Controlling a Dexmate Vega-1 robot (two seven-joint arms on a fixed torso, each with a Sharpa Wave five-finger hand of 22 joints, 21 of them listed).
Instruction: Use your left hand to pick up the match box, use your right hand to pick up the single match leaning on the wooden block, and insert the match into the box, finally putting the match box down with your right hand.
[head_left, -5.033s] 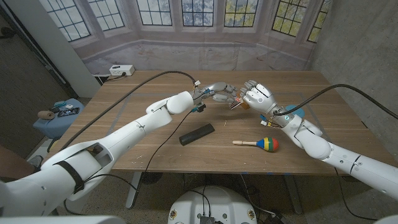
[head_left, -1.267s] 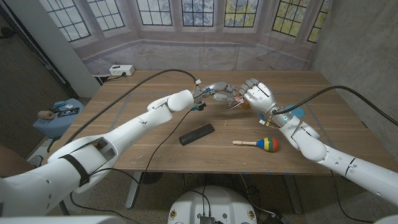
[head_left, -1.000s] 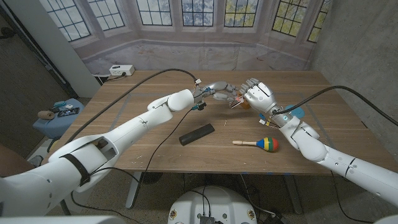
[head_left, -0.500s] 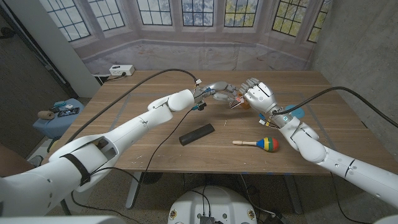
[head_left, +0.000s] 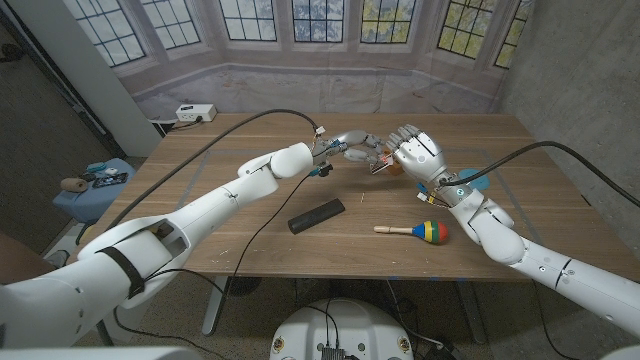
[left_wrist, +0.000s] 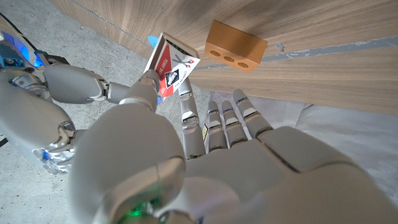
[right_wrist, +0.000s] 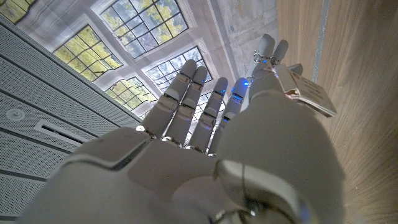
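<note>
The right hand has opened a little; both hands (head_left: 385, 155) hold the match box (left_wrist: 171, 66) above the wooden block (left_wrist: 236, 46).

Left hand (left_wrist: 205, 162) apparently pinches match box (left_wrist: 171, 65) near wooden block (left_wrist: 236, 46).

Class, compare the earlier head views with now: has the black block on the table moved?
No. The black block lies in the same spot, still left of the maraca and the same way from the table's near edge.

Probably a lab: printed window backdrop (head_left: 300, 30) behind a wooden table (head_left: 250, 240)
</note>
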